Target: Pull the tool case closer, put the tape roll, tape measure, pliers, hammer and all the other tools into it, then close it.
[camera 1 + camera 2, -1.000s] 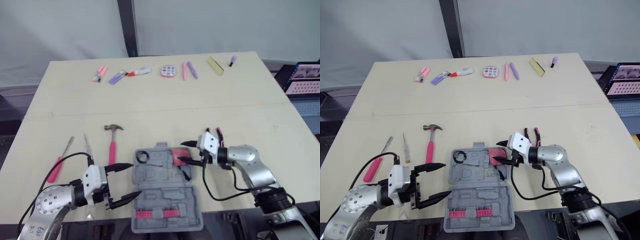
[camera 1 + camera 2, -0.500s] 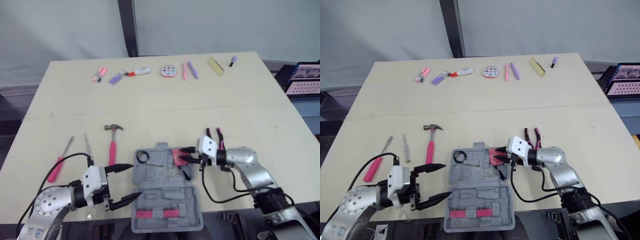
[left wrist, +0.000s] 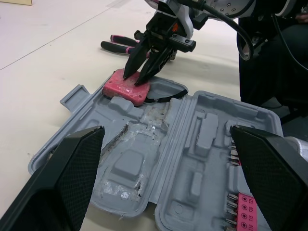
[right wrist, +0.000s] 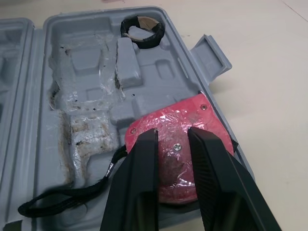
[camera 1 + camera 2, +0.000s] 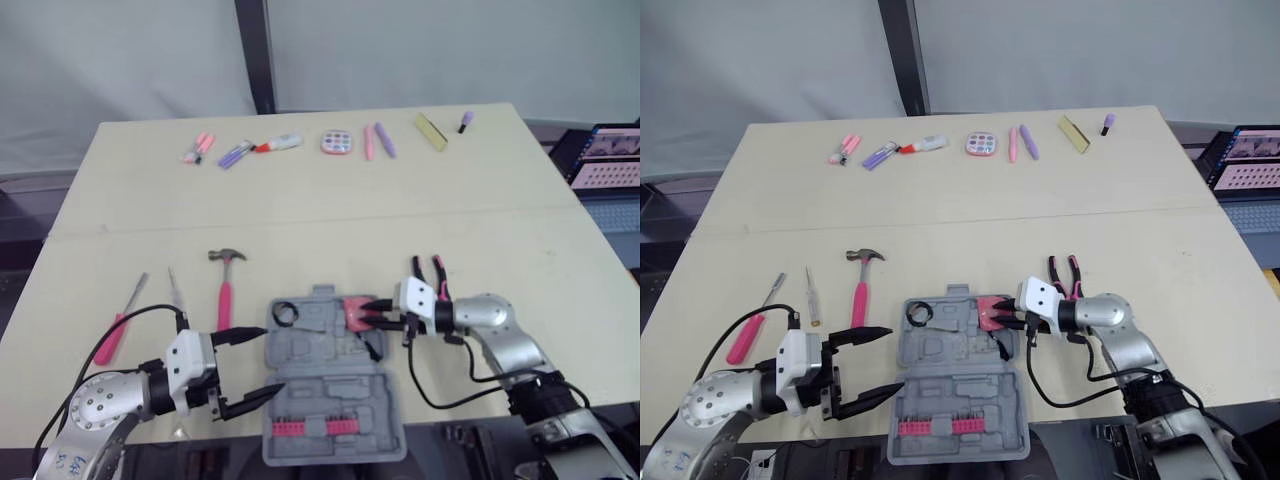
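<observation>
The grey tool case [image 5: 330,395] lies open at the table's front edge. A black tape roll [image 5: 285,313] sits in its far left pocket. The pink tape measure [image 5: 355,305] lies in the far right corner. My right gripper [image 5: 372,311] is nearly shut, its tips resting on top of the tape measure [image 4: 192,113]. Black-and-pink pliers [image 5: 430,270] lie on the table just behind that gripper. My left gripper [image 5: 262,362] stands wide open beside the case's left edge, holding nothing. A pink-handled hammer [image 5: 226,285] and two screwdrivers [image 5: 120,322] lie left of the case.
A strip of pink bits [image 5: 320,428] lies in the case's near half. Markers [image 5: 240,152], a pink keypad gadget [image 5: 337,142] and a yellow strip [image 5: 431,131] line the far side of the table. A laptop [image 5: 605,150] stands beyond the right edge.
My right gripper's fingers have closed from wide open to nearly shut, their tips settling onto the tape measure. The left arm has stayed put.
</observation>
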